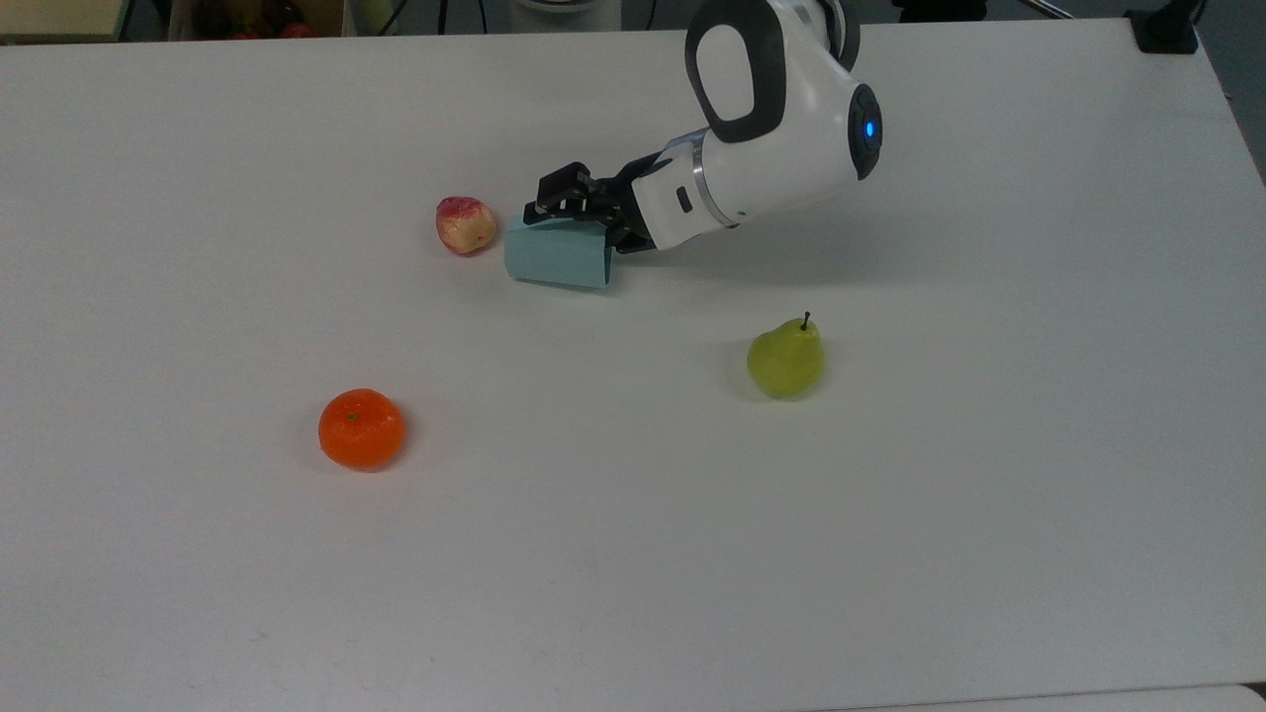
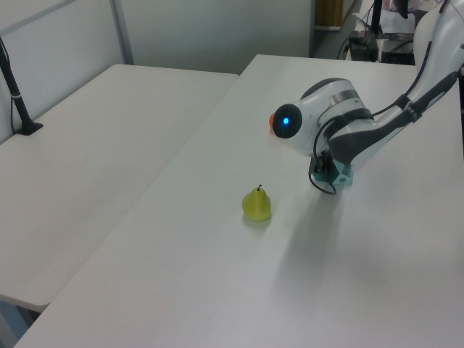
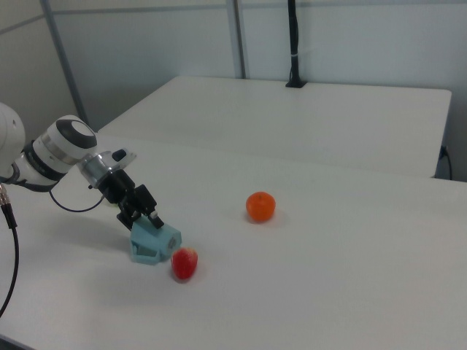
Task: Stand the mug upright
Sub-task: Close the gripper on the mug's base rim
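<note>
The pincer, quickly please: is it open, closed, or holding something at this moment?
Pincer: it sits at the top wall of the lying mug, near its open end. It is mostly open; whether it is closing on the wall cannot be told.

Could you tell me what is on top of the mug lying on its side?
The gripper sits on the mug's upper side, fingers reaching along it from the rim end. Whether a finger goes inside the opening is hidden by the arm.

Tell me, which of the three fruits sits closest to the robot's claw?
The red-and-cream fruit, just off the narrow end of the tipped mug that the claw is at. The pear and the orange lie well away.
</note>
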Robot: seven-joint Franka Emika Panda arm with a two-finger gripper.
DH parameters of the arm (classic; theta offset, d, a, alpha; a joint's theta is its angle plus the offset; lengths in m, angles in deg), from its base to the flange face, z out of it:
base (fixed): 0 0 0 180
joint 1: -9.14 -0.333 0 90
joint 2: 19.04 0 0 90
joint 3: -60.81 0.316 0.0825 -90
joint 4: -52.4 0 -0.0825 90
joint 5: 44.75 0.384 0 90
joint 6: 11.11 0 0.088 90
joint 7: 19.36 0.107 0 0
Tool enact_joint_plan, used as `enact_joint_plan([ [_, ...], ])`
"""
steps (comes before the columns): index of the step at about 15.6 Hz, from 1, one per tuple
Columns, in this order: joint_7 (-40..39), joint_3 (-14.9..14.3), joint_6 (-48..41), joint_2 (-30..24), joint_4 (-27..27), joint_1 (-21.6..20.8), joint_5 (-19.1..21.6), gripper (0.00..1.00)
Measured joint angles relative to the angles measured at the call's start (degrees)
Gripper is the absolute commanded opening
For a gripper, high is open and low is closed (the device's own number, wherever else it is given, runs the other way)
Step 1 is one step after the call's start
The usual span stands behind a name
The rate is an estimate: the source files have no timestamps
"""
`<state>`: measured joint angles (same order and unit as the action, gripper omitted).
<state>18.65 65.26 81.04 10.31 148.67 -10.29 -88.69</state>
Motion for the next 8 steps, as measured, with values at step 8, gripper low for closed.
enact_joint_plan([
  [8,-0.8,-0.1,-2.3,-0.7,-1.6,-0.4,-1.2,0.0],
])
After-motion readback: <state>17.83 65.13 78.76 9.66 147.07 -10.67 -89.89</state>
